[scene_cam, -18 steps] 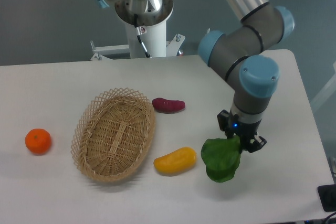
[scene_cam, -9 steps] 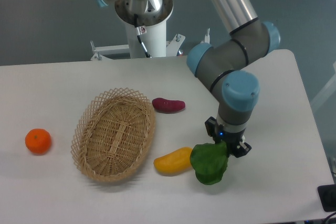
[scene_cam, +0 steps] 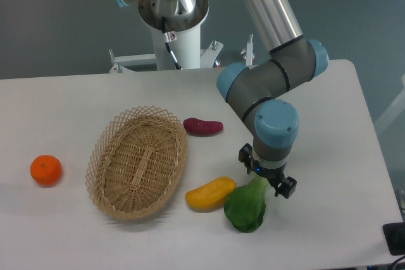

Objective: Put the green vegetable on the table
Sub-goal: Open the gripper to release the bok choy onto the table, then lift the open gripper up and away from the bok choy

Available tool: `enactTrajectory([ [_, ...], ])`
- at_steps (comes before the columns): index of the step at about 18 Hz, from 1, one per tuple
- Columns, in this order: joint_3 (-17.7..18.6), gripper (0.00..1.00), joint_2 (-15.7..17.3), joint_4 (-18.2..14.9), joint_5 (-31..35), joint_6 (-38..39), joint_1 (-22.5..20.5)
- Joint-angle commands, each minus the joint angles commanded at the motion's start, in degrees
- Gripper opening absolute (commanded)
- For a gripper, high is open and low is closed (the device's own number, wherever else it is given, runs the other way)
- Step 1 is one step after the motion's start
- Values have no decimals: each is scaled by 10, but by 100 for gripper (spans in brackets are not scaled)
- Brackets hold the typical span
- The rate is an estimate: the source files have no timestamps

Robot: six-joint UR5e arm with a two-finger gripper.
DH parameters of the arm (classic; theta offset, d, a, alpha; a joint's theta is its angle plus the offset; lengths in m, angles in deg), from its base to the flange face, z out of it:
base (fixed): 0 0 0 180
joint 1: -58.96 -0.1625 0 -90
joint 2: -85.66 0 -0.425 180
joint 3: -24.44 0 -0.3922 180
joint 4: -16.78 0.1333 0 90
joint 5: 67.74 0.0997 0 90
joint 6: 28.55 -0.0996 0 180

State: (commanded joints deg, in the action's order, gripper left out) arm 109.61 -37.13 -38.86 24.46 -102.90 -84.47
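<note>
The green vegetable [scene_cam: 245, 207] has dark crinkled leaves low at the front and a paler stem end pointing up into my gripper [scene_cam: 265, 180]. My gripper is open at that stem end, just right of the yellow pepper-like item [scene_cam: 210, 193], which the leaves nearly touch. The leafy end is at or just above the white table [scene_cam: 329, 131]; contact cannot be told.
An oval wicker basket [scene_cam: 137, 161] stands left of centre with nothing in it. A purple-red sweet potato [scene_cam: 202, 126] lies just right of its rim. An orange [scene_cam: 45, 170] sits at the far left. The robot's base [scene_cam: 172, 23] rises behind the table.
The arm has carried the green vegetable left and lower, from right of the yellow item to right beside it. The vegetable is now less upright, stem end up.
</note>
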Motion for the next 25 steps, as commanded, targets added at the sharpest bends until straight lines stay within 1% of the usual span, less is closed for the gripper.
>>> enactTrajectory([
  [5,-31,100,-7,-4,-2,-2,-1],
  [10,-61,100,-6,-21,-11,-9,-11],
  [14,-88,100,1,-65,-60,-12,-44],
  [15,-97,100,2,-78,-60,-31,-50],
  [17,-119,100,3,-115,-57,-87,-53],
  [19,-135,100,7,-145,-56,-105,-61],
  [21,-142,100,12,-170,-56,-119,-75],
  [23,-142,100,18,-185,-56,-151,-83],
  [25,-140,100,18,-184,-56,-156,-84],
])
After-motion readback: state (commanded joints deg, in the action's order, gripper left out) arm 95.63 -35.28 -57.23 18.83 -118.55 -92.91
